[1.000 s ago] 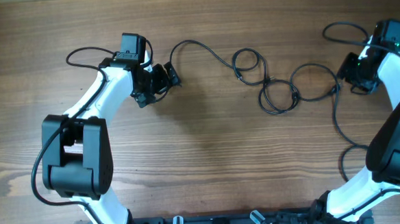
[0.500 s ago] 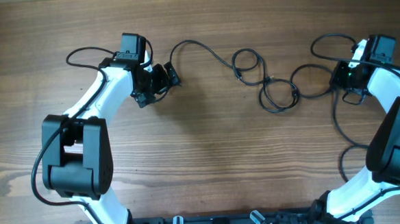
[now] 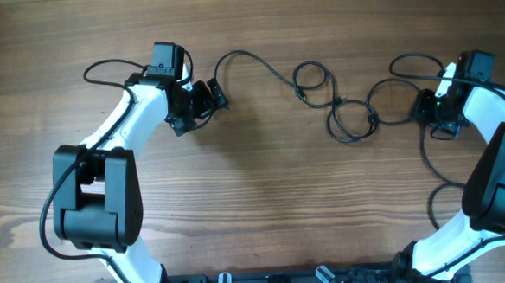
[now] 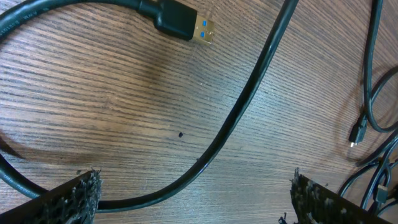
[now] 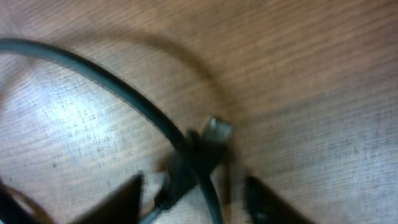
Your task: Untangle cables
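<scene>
- The cables [image 3: 371, 112] loop at 1 o'clock of the table [image 3: 263, 184]; open wood lies toward 6.
- Left gripper [image 3: 211, 98]: fingers [image 4: 78, 193] spread wide, straddling one cord, tips cut off.
- Right gripper [image 3: 424, 108]: close view blurred over a plug [image 5: 214, 130]; grip cannot be told.

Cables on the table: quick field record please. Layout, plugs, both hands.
cables: thin black cords in overlapping loops mid-table, with one cord trailing left
tangle: not cleared, loops cross each other
USB plug: blue insert, lying flat on the table, not held
left hand: open, straddling a cord, not gripping
right hand: at the right end of the loops, fingertips apart
small plug: lies just ahead of the right fingertips; the view is blurred, so contact is unclear
</scene>
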`<state>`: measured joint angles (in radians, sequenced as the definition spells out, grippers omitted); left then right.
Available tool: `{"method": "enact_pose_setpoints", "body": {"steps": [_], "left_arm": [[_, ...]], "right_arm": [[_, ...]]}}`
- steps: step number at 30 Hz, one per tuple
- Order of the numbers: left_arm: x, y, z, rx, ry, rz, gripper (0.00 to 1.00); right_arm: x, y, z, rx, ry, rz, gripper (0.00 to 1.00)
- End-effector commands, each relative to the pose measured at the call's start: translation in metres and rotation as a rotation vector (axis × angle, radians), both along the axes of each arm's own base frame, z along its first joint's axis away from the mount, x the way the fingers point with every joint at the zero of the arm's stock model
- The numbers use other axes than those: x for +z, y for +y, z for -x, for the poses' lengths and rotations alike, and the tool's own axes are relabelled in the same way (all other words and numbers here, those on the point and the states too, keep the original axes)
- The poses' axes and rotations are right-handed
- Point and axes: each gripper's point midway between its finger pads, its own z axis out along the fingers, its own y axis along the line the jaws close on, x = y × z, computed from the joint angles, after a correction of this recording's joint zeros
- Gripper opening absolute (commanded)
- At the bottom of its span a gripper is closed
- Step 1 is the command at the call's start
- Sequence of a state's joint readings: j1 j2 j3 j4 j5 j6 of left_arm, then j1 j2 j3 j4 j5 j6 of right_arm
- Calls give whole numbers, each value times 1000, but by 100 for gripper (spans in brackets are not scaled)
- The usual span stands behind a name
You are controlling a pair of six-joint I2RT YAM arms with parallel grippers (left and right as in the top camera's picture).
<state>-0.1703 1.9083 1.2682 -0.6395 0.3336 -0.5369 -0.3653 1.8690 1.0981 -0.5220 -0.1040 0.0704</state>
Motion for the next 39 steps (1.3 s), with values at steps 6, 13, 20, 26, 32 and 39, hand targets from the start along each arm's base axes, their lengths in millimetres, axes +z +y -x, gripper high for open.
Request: {"method": "enact_pose_setpoints", "body": {"steps": [6, 13, 20, 26, 32, 39], "left_arm": [[1, 0, -4, 0, -11, -8, 100], [1, 0, -4, 0, -10, -8, 100], [1, 0, -4, 0, -10, -8, 100], [1, 0, -4, 0, -10, -8, 100], [1, 0, -4, 0, -10, -8, 100], [1, 0, -4, 0, -10, -8, 100]], "right_arm": [[22, -49, -43, -56, -187, 224, 4], [76, -78, -100, -93, -501, 361, 4], [119, -105, -119, -123, -655, 524, 4], [166, -147, -117, -145, -759, 748, 4], [193, -169, -114, -47, -836, 843, 4], [192, -163, -118, 46, -882, 786, 51]]}}
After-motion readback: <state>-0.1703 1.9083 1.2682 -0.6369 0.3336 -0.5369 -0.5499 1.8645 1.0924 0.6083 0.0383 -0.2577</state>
